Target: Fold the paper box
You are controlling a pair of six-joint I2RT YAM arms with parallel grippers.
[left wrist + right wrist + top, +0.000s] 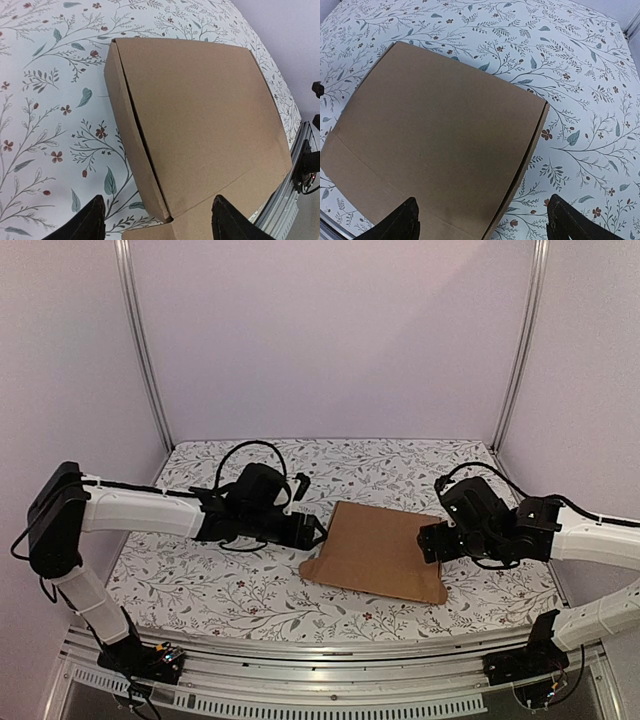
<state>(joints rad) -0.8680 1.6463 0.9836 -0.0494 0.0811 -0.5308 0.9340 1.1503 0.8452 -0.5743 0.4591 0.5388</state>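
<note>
Your left gripper and right gripper both stand wide, nothing held; the paper box lies flat between them on the desk.

We're looking at the surface, covered in a white print of leaves and small flowers. The paper box lies flat on it, a shallow brown carton right of centre, one flap poking out along its near edge.

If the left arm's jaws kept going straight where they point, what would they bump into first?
Probably the flat brown cardboard box; its near corner lies straight ahead, though depth is hard to judge.
</note>
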